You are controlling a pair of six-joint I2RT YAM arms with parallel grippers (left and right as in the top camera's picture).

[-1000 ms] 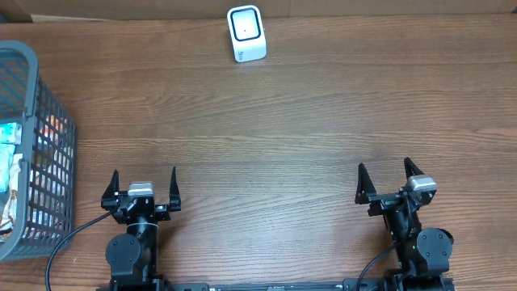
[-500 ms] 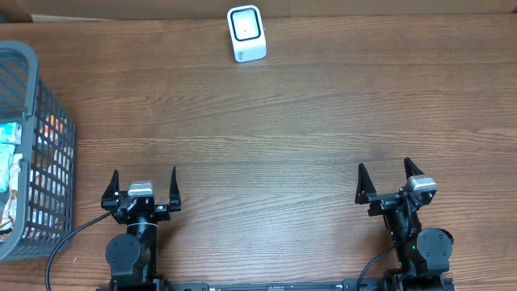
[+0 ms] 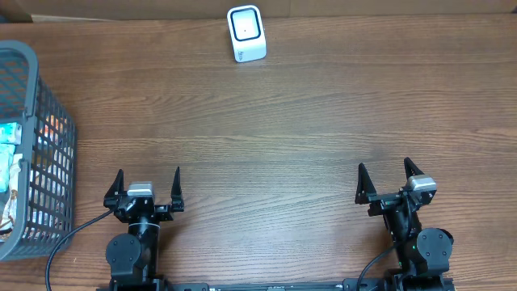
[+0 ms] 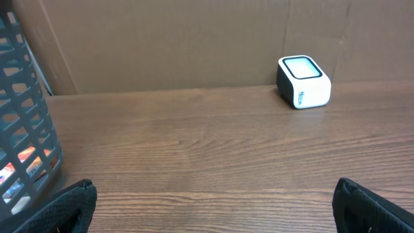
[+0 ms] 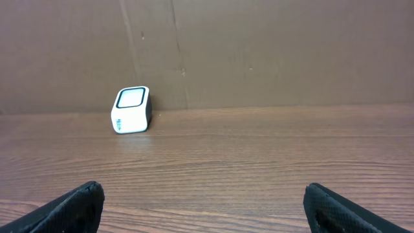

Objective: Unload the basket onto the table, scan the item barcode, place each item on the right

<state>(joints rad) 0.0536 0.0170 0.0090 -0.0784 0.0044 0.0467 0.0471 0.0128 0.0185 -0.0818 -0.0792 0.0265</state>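
Note:
A white barcode scanner (image 3: 245, 32) with a dark window stands at the far edge of the wooden table; it also shows in the left wrist view (image 4: 303, 81) and the right wrist view (image 5: 132, 109). Packaged items (image 3: 11, 166) lie in the grey mesh basket (image 3: 31, 69) at the left; no barcode is readable. My left gripper (image 3: 149, 173) hovers near the front edge, open and empty, its fingers wide apart (image 4: 213, 194). At the front right my right gripper (image 3: 384, 166) is likewise open and holds nothing (image 5: 202, 191).
A brown cardboard wall (image 4: 194, 39) closes off the back of the table behind the scanner. The basket (image 4: 26, 129) stands just left of my left gripper. Bare wood lies between the grippers and the scanner.
The left gripper has shifted slightly to the right. The right arm, the scanner and the basket have not moved.

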